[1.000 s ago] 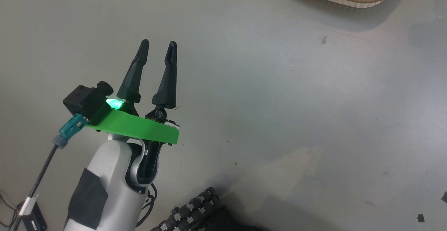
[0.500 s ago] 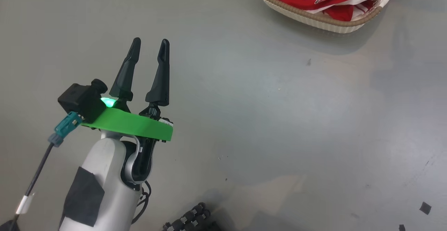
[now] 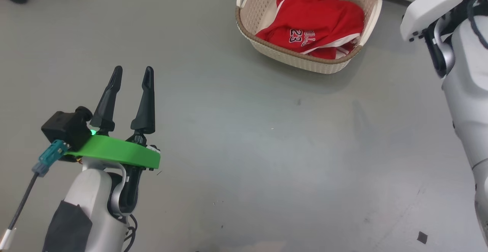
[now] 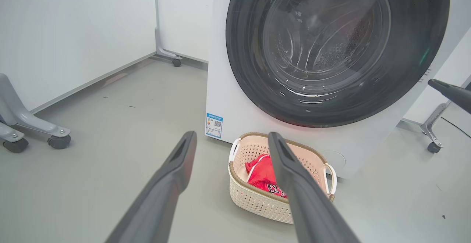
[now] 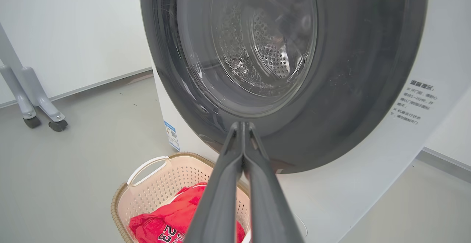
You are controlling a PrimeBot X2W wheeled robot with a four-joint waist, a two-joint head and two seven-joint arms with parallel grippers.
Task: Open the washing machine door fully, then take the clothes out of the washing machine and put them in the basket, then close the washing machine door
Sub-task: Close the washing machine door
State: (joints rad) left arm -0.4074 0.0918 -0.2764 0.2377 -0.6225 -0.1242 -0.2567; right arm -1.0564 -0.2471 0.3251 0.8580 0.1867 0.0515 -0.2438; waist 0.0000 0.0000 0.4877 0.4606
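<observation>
The clothes (image 3: 312,23) are lying in the basket (image 3: 305,59), just in front of the washing machine (image 4: 228,88), below its closed door (image 4: 412,70). My left claw (image 3: 133,69) is hanging wide open and empty, well back from the machine. My right claw (image 5: 243,125) is pointing at the door, pinched together, empty.

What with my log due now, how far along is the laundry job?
Done: the clothes lie in the basket, and the door looks shut against the machine. In hand: nothing; the left gripper has open, empty jaws, the right gripper shut, empty jaws pointing at the door's lower rim. Left: seemingly nothing, though whether the door has latched I cannot tell.
</observation>
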